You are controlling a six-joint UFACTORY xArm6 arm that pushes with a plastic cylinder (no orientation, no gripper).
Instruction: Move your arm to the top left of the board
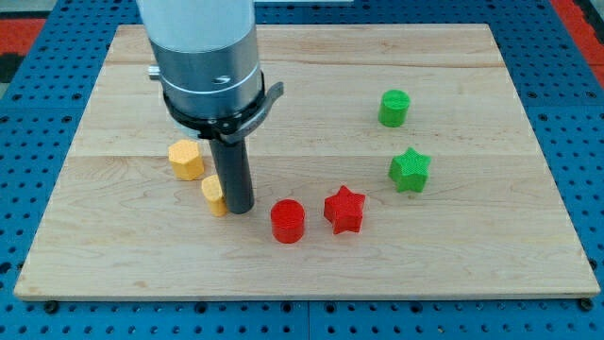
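Note:
My arm comes down from the view's top left and ends in a dark rod whose tip (238,208) rests on the wooden board (311,94), left of centre. A small yellow block (213,195) sits against the rod's left side, partly hidden, its shape unclear. A yellow hexagonal block (186,159) lies just up-left of the tip. A red cylinder (288,221) lies right of the tip, and a red star (344,210) beyond it. A green star (410,170) and a green cylinder (394,109) lie at the right.
The board lies on a blue perforated table (576,104). The arm's grey body (203,47) hides part of the board's top left area.

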